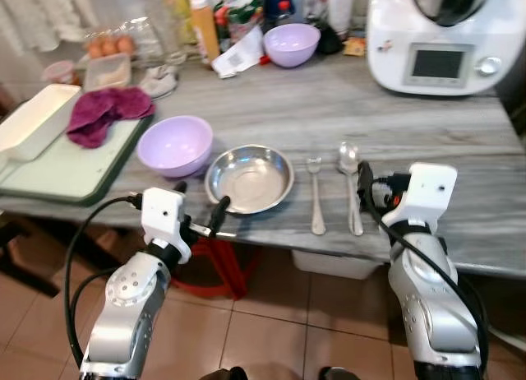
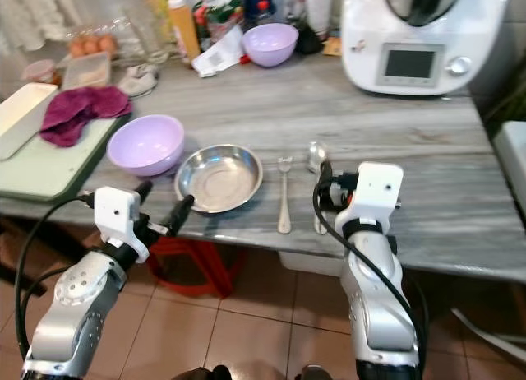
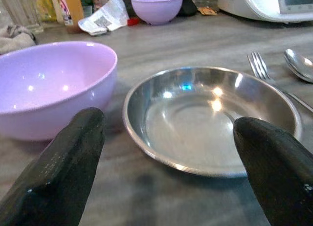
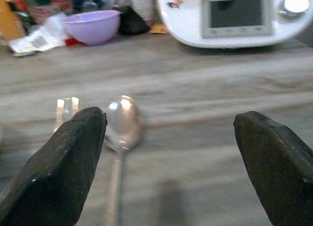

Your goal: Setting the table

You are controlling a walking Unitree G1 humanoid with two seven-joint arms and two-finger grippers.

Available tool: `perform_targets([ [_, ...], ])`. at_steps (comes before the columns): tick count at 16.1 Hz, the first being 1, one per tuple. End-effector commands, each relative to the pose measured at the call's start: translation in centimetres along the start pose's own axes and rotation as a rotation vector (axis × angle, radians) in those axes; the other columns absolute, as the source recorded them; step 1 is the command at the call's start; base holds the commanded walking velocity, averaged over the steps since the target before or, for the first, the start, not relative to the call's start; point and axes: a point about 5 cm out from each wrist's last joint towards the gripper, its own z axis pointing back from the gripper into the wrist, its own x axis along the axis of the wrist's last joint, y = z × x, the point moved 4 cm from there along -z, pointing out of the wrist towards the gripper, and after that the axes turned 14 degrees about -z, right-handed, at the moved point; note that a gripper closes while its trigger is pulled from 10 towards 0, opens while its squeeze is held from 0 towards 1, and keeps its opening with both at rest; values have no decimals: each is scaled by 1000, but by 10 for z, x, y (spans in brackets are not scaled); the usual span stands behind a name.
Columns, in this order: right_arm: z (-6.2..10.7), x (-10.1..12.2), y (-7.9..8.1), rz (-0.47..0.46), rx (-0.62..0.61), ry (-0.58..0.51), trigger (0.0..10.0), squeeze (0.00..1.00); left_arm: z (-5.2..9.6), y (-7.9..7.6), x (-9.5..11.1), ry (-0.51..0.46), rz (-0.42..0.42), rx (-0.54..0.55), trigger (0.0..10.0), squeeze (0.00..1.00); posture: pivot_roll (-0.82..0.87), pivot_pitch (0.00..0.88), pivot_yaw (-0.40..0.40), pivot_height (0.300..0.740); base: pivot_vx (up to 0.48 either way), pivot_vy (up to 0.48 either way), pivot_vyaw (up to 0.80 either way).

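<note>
A round steel plate (image 1: 249, 178) lies near the front edge of the grey table (image 1: 444, 141). A lilac bowl (image 1: 175, 145) stands just left of it. Right of the plate, a fork (image 1: 316, 195) and a spoon (image 1: 351, 187) lie side by side, handles toward me. My left gripper (image 1: 200, 203) hovers open at the table's edge, its fingers (image 3: 73, 157) pointing at the bowl and the plate (image 3: 210, 118). My right gripper (image 1: 366, 187) is open and empty just right of the spoon (image 4: 120, 133), low over the table.
A green tray (image 1: 74, 170) at the left holds a magenta cloth (image 1: 107, 113) and a white dish (image 1: 37, 121). At the back stand a second lilac bowl (image 1: 290, 43), bottles, eggs and a white kitchen machine (image 1: 440, 34). A red stool (image 1: 218, 265) sits under the table.
</note>
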Motion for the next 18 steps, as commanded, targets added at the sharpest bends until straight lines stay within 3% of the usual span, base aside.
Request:
perform_targets([
  [1, 2, 5, 1, -4, 10, -13, 10000, 0, -1, 6, -3, 21, -6, 33, 10000, 0, -166, 111, 98, 740, 0, 0, -788],
  [4, 2, 4, -2, -14, 0, -11, 10000, 0, -3, 7, -5, 31, -11, 50, 10000, 0, -171, 113, 98, 740, 0, 0, -779],
  [7, 4, 2, -1, -21, 4, -9, 10000, 0, -3, 4, -6, 37, -14, 49, 10000, 0, -171, 116, 102, 740, 0, 0, 0],
  [18, 5, 0, -4, -26, -22, -12, 10000, 0, -3, 6, -9, 52, -28, 39, 10000, 0, -170, 125, 113, 740, -310, 0, 0],
])
